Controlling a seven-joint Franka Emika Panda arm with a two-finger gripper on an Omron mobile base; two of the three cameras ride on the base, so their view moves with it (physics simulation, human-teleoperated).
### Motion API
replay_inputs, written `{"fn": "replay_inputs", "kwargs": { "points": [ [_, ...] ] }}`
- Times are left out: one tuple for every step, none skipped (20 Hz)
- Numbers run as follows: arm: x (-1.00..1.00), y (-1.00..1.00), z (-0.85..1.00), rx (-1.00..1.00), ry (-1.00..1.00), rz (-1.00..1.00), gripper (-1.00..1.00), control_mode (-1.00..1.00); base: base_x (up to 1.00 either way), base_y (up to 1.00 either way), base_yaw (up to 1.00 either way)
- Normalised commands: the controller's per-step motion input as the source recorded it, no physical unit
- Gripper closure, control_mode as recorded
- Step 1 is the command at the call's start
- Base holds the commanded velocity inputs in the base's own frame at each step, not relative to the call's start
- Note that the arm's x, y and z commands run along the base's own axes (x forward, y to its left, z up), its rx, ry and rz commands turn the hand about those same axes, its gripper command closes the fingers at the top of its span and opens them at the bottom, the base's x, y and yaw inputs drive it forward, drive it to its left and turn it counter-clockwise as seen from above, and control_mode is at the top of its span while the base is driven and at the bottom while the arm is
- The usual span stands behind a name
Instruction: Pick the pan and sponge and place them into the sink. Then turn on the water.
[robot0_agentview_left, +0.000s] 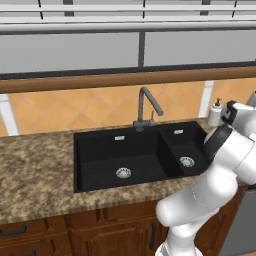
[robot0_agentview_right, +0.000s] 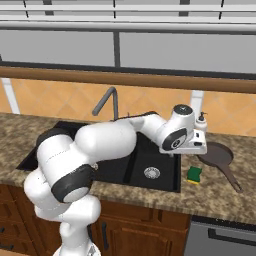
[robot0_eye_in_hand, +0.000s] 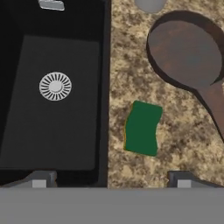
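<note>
Poised above the sink's (robot0_agentview_right: 75, 165) right edge, hand (robot0_eye_in_hand: 111, 179) spread wide and holding nothing, the arm looks down on the sponge (robot0_eye_in_hand: 142, 127), lying green side up on the granite counter (robot0_agentview_right: 220, 192) just beside the small basin. Farther right sits the pan (robot0_agentview_right: 215, 154), handle toward the near edge. Both await lifting; the faucet (robot0_agentview_right: 107, 102) runs no water.

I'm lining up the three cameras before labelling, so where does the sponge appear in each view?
Left base view: I can't find the sponge; the arm covers the counter right of the sink.
Right base view: sponge lies on the counter just right of the sink, front-left of the pan.
Hand view: sponge sits centre-right, green side up, below the pan.
Shared landmark: the small basin's silver drain.
</note>
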Motion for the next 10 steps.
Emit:
{"fn": "replay_inputs", "kwargs": {
  "points": [
    [0.33, -0.62, -0.25, -0.01, 0.04, 0.00, -1.00, -1.00, 0.00, 0.00, 0.00],
    [0.32, -0.65, -0.21, -0.02, 0.04, 0.00, -1.00, -1.00, 0.00, 0.00, 0.00],
    [0.27, -0.65, -0.17, 0.00, 0.05, 0.00, -1.00, -1.00, 0.00, 0.00, 0.00],
    [0.35, -0.57, -0.09, 0.00, 0.06, 0.00, -1.00, -1.00, 0.00, 0.00, 0.00],
    [0.41, -0.32, 0.00, 0.00, 0.10, -0.04, -1.00, -1.00, 0.00, 0.00, 0.00],
    [0.16, -0.43, 0.00, 0.00, 0.07, 0.00, -1.00, -1.00, 0.00, 0.00, 0.00],
    [0.15, -0.51, 0.00, 0.00, 0.06, 0.00, -1.00, -1.00, 0.00, 0.00, 0.00],
    [0.21, -0.56, -0.01, 0.00, 0.06, 0.00, -1.00, -1.00, 0.00, 0.00, 0.00],
    [0.22, -0.58, -0.07, 0.00, 0.05, 0.00, -1.00, -1.00, 0.00, 0.00, 0.00],
    [0.25, -0.59, -0.06, 0.00, 0.05, 0.00, -1.00, -1.00, 0.00, 0.00, 0.00]
  ]
}}
